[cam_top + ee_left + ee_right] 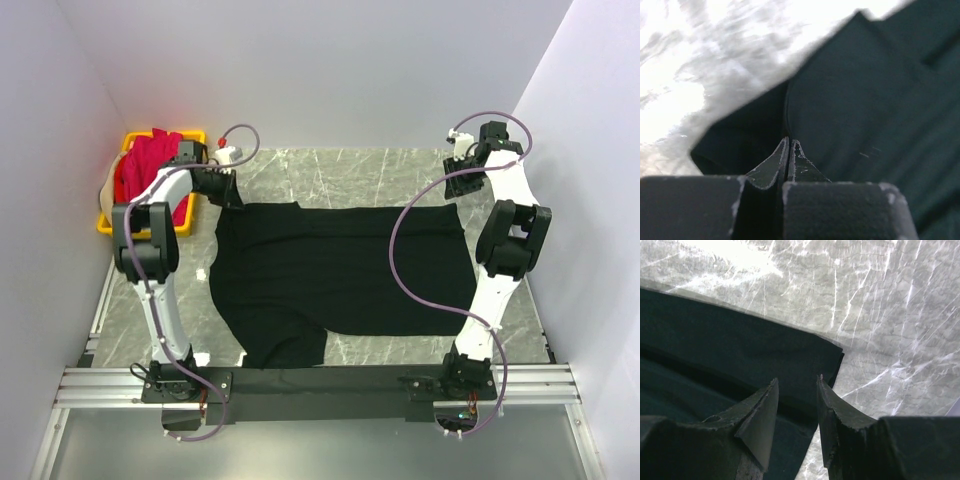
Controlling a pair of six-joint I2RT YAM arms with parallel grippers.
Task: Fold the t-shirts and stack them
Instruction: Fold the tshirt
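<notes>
A large black t-shirt point(340, 270) lies spread flat across the marble table, with one sleeve toward the near edge. My left gripper point(228, 192) is at its far left corner. In the left wrist view the left gripper point(788, 141) is shut, its tips pinching a crease of the black cloth point(865, 100). My right gripper point(462, 188) is at the shirt's far right corner. In the right wrist view the right gripper point(797, 382) is open, its fingers low over the folded hem corner point(740, 350). Magenta-pink t-shirts point(145, 165) sit bunched in the crate.
A yellow crate point(105, 224) stands at the far left against the wall. Bare marble table point(350, 172) shows beyond the shirt and to its right point(890, 315). White walls close in on three sides. A purple cable point(400, 240) loops over the shirt's right part.
</notes>
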